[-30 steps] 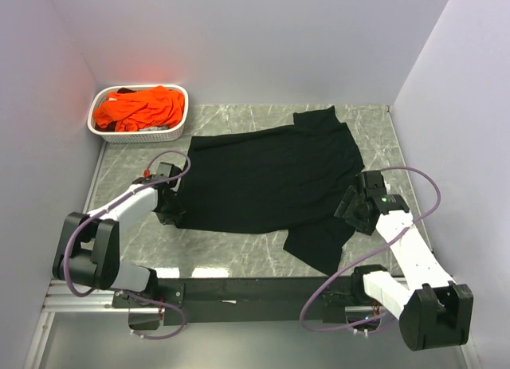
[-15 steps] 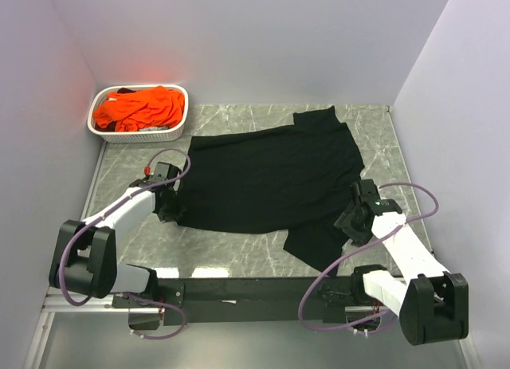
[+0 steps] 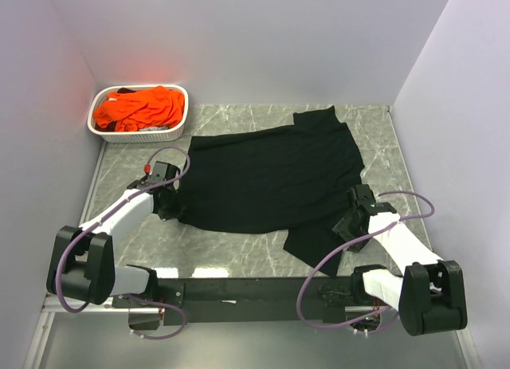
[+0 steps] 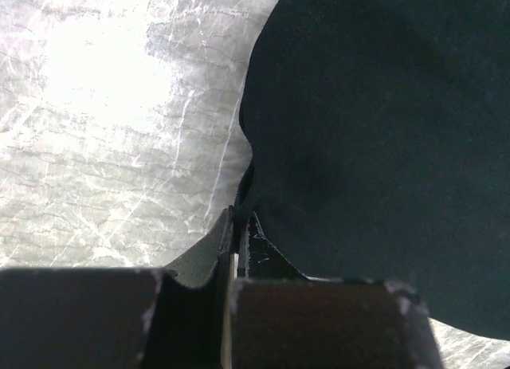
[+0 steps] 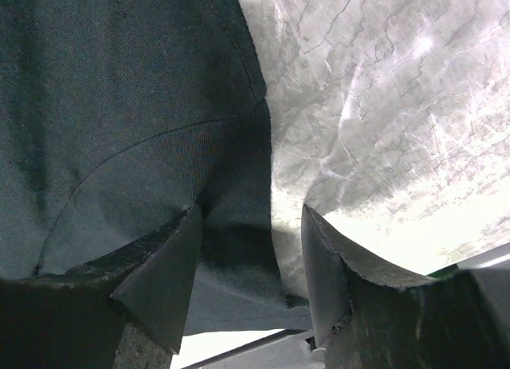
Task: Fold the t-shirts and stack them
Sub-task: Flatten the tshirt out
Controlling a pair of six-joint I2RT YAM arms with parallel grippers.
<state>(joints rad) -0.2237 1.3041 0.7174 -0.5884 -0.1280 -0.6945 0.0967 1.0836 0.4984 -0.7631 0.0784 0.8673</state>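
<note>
A black t-shirt (image 3: 271, 178) lies spread flat on the marble table, one sleeve at the back right, one at the front right. My left gripper (image 3: 169, 203) is shut on the shirt's left edge (image 4: 263, 186), its fingers (image 4: 263, 253) pinched together on the cloth. My right gripper (image 3: 349, 222) is open, low over the shirt's right edge by the front sleeve; in the right wrist view the cloth edge (image 5: 239, 225) lies between the spread fingers (image 5: 163, 273). Several orange t-shirts (image 3: 139, 107) are heaped in the basket.
A white latticed basket (image 3: 137, 132) stands at the back left corner against the wall. Grey walls close the table on the left, back and right. A black rail (image 3: 239, 288) runs along the near edge between the arm bases.
My right gripper has moved down and toward the near edge along the shirt's right side. My left gripper has shifted slightly toward the shirt's left edge. The shirt lies as before.
</note>
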